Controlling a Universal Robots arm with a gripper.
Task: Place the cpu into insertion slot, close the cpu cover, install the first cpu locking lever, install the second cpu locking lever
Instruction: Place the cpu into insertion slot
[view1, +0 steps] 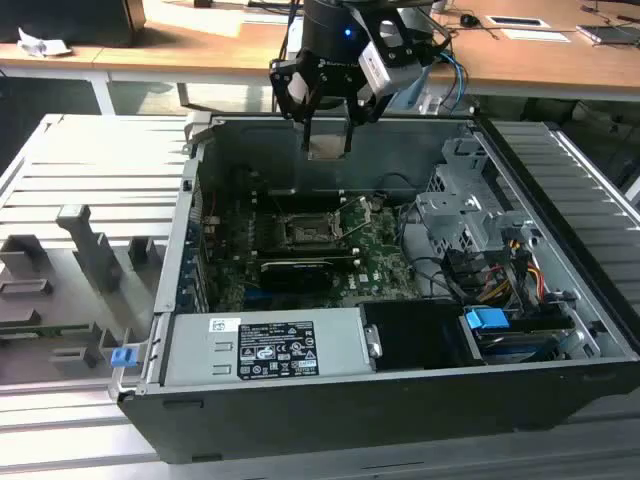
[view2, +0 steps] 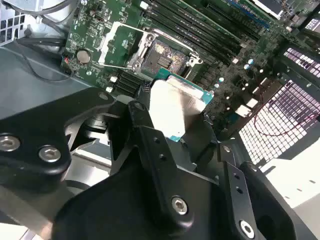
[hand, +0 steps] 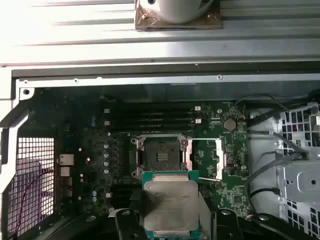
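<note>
Exterior view, logged from its left to its right. At the left, a grey fixture tray lies on the ribbed bench, just beside the open computer case. Along the case's near wall we note the silver power supply, and behind it lies the green motherboard. The insertion slot sits near the middle of the board with its dark centre uncovered. Above it hangs the gripper, level with the top of the case's far wall and well apart from the board, jaws clamped on the cpu. In both wrist views we see the cpu held flat by two opposite edges. Its pale metal face is towards the cameras, its green rim shows, and a black finger presses against one side. We log the chip as clear of the slot, not touching it. The cpu cover is swung open, off the slot, on the side towards the drive cage at the case's right end. Near the exterior view's right, a blue tab sits among cables.
</note>
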